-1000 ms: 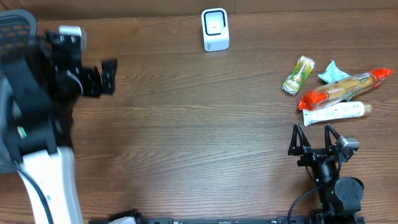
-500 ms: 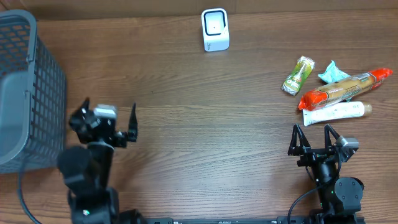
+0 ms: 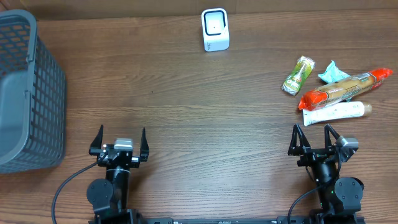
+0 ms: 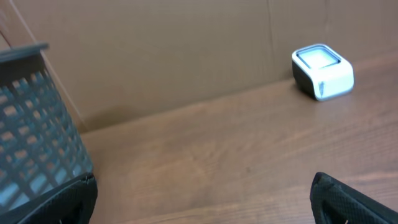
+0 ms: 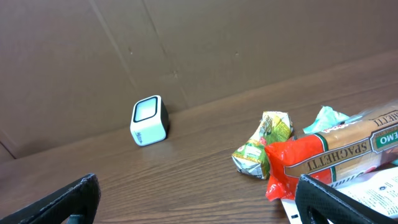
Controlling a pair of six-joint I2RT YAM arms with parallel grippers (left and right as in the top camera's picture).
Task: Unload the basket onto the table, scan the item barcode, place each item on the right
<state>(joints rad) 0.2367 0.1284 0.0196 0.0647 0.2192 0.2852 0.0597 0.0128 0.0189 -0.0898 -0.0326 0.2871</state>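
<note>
The items to be scanned lie in a loose cluster at about 3 o'clock on the wooden surface (image 3: 199,112). The biggest is a long packet of spaghetti (image 3: 345,89) with red ends, lying slantwise with its far end pointing to 2 o'clock. Just beside it at 6 o'clock a white tube (image 3: 333,112) lies nearly parallel, touching or almost touching the packet's red end. At the packet's 12 o'clock sits a crumpled teal wrapper (image 3: 333,71), and at its 10 o'clock, slightly apart, lies a green snack packet (image 3: 298,75). None of these is held.

The white barcode scanner (image 3: 215,29) stands at 12 o'clock against the back edge, well apart from the cluster, its pale window facing up and toward the arms.

The right pincer (image 3: 313,138) sits low at 5 o'clock, near the tube at its 6 o'clock, with jaws spread wide and nothing between them; from its wrist camera the spaghetti label is readable and the dark jaw tips frame the lower corners. The left pincer (image 3: 118,142) sits at 7 o'clock, likewise wide open and empty, pointing toward 12 o'clock.

A grey mesh basket (image 3: 25,93) occupies 9 o'clock, partly past the edge of the overhead view; what it holds cannot be made out.
</note>
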